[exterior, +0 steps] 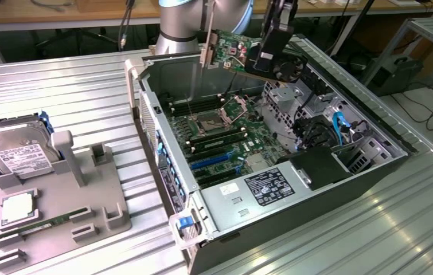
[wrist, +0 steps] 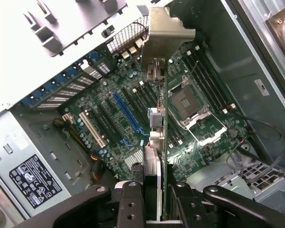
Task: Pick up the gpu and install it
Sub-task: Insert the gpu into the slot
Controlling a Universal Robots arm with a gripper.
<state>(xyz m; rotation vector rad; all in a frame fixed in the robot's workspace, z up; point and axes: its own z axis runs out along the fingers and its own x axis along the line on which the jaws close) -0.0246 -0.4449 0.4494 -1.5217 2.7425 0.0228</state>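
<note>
Ribbed metal table (exterior: 63,86) carries an open computer case (exterior: 145,103). Above it, the gripper (wrist: 154,202) is partly closed on the long upper edge of the gpu (wrist: 159,118). The card hangs on edge, clear of the motherboard (exterior: 216,137), its long axis running from the fan end to its silver bracket (wrist: 167,33). The blue slot (wrist: 126,114) lies below, off to one side and angled to it.

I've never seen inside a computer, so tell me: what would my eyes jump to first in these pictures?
Probably the gpu, a green card with a silver bracket, held in the air by the gripper above the open computer case. Next, the big green motherboard inside the case, with its blue slots. At the exterior view's left, a silver hard drive sits in a grey holder.
</note>
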